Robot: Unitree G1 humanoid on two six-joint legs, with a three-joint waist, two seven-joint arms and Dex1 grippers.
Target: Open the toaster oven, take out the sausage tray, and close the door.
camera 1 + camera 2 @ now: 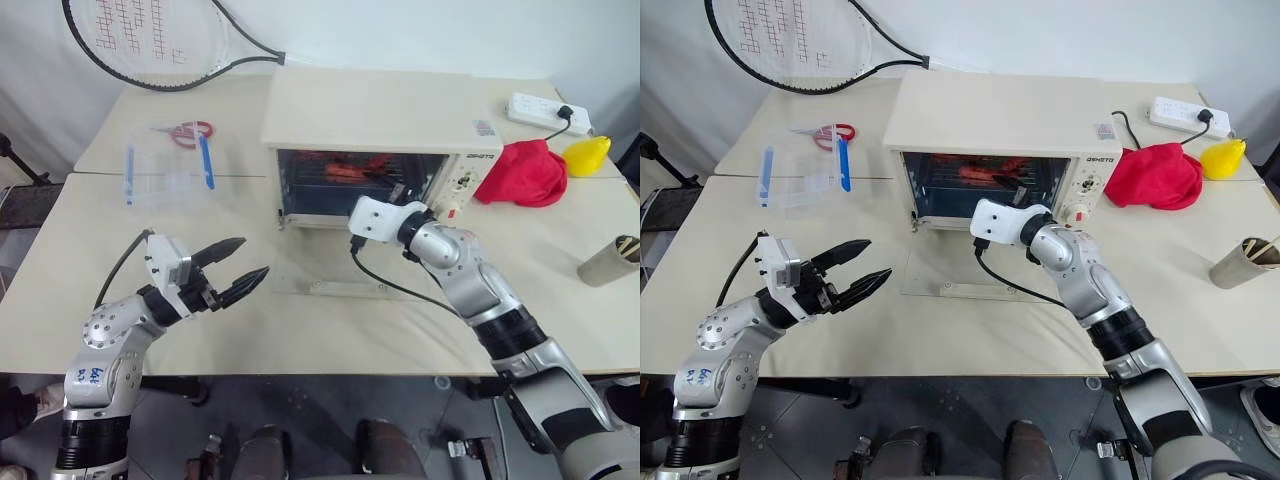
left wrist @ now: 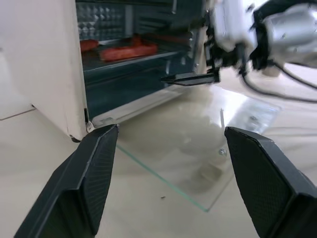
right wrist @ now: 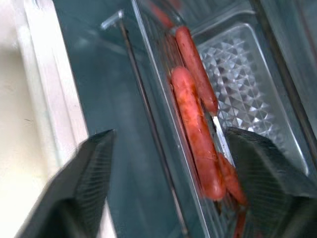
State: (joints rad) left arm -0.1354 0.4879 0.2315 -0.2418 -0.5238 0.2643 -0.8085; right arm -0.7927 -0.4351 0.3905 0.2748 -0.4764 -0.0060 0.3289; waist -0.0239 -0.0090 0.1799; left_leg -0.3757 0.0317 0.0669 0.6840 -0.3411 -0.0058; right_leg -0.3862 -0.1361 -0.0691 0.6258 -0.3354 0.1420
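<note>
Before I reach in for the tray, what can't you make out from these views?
- Sausage tray: its near end runs off the right wrist view's edge; sausage count unclear.
- Right gripper: in the head views its own wrist hides how near the tray its tips are.
- Toaster oven knob markings: too small to read.

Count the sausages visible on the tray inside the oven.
3, perhaps more hidden: on the sausage tray, one upper sausage, one long middle sausage, one lower beside it.
</note>
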